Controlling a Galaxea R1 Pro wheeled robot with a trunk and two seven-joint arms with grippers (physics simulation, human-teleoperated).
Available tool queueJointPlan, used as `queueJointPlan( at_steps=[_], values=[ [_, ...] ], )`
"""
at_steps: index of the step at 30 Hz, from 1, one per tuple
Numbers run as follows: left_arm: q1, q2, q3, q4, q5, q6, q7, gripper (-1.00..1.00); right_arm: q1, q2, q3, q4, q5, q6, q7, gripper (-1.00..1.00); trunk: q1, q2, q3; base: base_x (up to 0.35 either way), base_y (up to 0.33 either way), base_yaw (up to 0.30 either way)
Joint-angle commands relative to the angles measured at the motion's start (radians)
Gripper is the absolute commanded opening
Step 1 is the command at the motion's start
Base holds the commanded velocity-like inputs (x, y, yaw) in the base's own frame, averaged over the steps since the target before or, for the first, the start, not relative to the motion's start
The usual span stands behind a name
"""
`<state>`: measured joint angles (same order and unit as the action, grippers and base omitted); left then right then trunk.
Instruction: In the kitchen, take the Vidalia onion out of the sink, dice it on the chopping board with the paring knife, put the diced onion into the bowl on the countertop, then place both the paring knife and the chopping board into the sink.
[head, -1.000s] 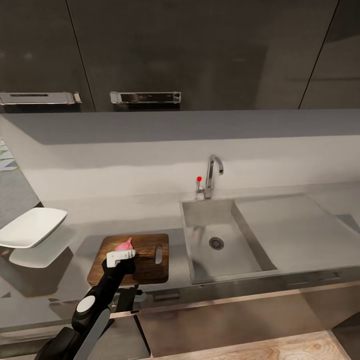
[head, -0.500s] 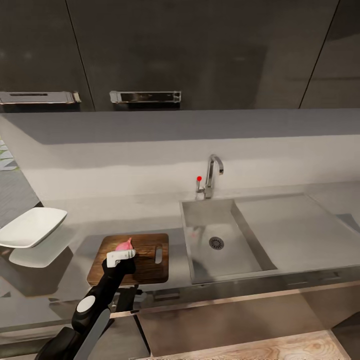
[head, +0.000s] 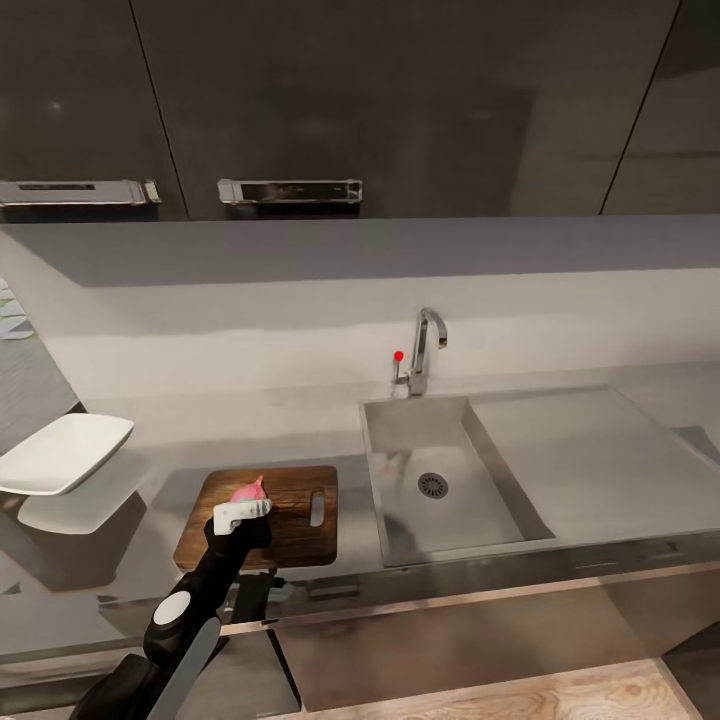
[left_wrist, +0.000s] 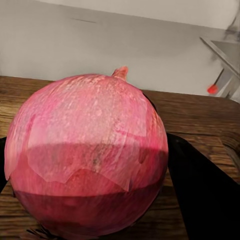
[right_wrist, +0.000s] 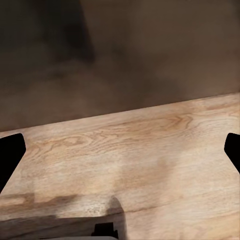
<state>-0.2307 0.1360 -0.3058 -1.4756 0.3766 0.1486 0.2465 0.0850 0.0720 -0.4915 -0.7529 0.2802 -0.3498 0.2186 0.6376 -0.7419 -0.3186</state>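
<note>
the left gripper (head: 247, 500) is clenched on the round pink-red vidalia onion (left_wrist: 87, 157), its black fingers (left_wrist: 200, 185) pressed against both sides of the bulb, whose papery skin and small stem tip show clearly in the left wrist view. the onion sits low over the rectangular dark-brown wooden chopping board (head: 290, 525), roughly over the board's middle; whether it touches the wood cannot be told. the board's oblong handle slot (head: 317, 510) lies at its end nearest the sink. the board rests on the long grey reflective metallic tabletop (head: 600, 450). just beside the board, on its slot side, is the square steel sink (head: 480, 520) with a round drain (head: 432, 486), and behind the sink stands a chrome tap (head: 425, 350) with a red knob (head: 398, 356). well apart from the board, on the side away from the sink, sits the shallow white square-ish bowl (head: 62, 452). the right gripper (right_wrist: 120, 150) is released, its two dark fingertips (right_wrist: 10, 152) spread wide apart above a light wooden floor (right_wrist: 125, 150).
</note>
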Motion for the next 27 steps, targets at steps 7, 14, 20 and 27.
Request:
queueJointPlan(
  at_steps=[7, 14, 20, 27],
  values=[
    [-0.001, 0.001, -0.004, -0.002, 0.007, 0.003, 0.01, -1.0, 0.0, 0.002, -0.007, -0.002, 0.007, -0.002, 0.008, 1.0, 0.0, -0.001, 0.002, 0.0, 0.0, 0.0],
    [-0.001, 0.001, -0.003, -0.002, 0.007, 0.003, 0.01, -1.0, -0.001, 0.002, -0.007, -0.002, 0.007, -0.003, 0.008, 1.0, 0.0, -0.001, 0.002, 0.0, 0.0, 0.0],
    [-0.001, 0.001, -0.004, -0.002, 0.007, 0.003, 0.01, -1.0, -0.001, 0.002, -0.007, -0.002, 0.007, -0.003, 0.008, 1.0, 0.0, -0.001, 0.007, 0.0, 0.0, 0.0],
    [-0.001, 0.001, -0.004, -0.002, 0.007, 0.003, 0.01, -1.0, -0.001, 0.002, -0.007, -0.002, 0.007, -0.003, 0.008, 1.0, 0.0, -0.001, 0.018, 0.0, 0.0, 0.0]
  ],
)
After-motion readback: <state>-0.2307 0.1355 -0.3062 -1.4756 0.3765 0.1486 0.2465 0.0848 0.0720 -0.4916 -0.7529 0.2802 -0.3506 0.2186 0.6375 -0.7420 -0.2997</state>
